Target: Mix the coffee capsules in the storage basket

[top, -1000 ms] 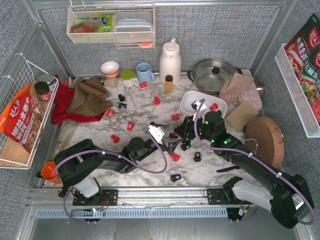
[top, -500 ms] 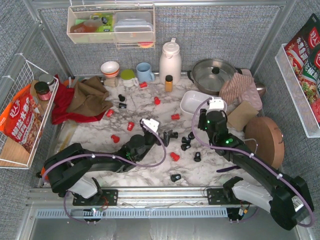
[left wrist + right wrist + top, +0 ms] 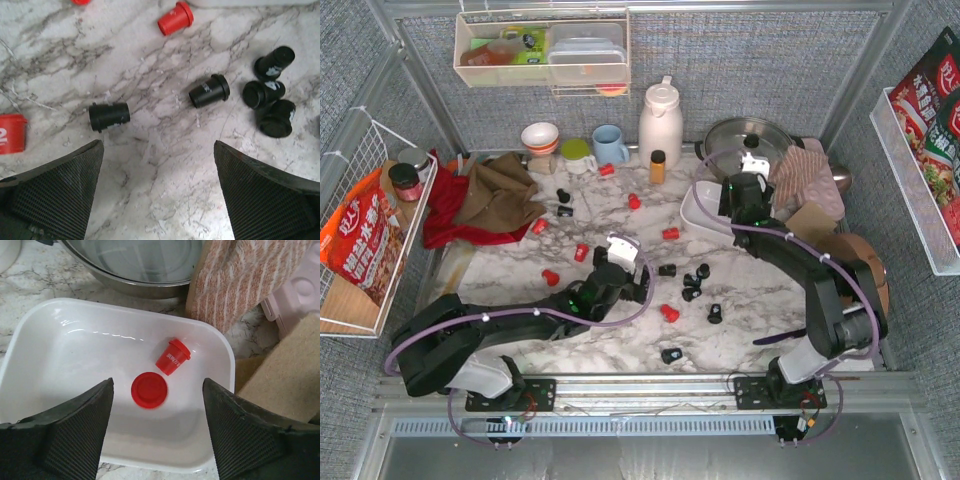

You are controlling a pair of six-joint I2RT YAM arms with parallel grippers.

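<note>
Top view: your right gripper (image 3: pixel 740 200) hovers over the storage basket (image 3: pixel 698 203), back-right by the pot (image 3: pixel 720 140). Most coffee capsules (image 3: pixel 669 313) lie loose on the table (image 3: pixel 760 300). Early gathering, I'd say.

Left wrist: left gripper (image 3: pixel 156 147) wide open, empty. Black capsule (image 3: pixel 109 115) ahead w/ clear room, so drop & close.

Right wrist: fingers (image 3: pixel 75 430) apart, nothing held. Two red capsules (image 3: pixel 173 356) in basket; mind its walls.

The red bag (image 3: pixel 360 250) at the left side carries big white Chinese characters, too blurred to read. The red-green packages (image 3: pixel 932 100) at the right show such characters too. One red capsule (image 3: pixel 173 356) and one black capsule (image 3: pixel 209 90) carry small white print, not legible.
</note>
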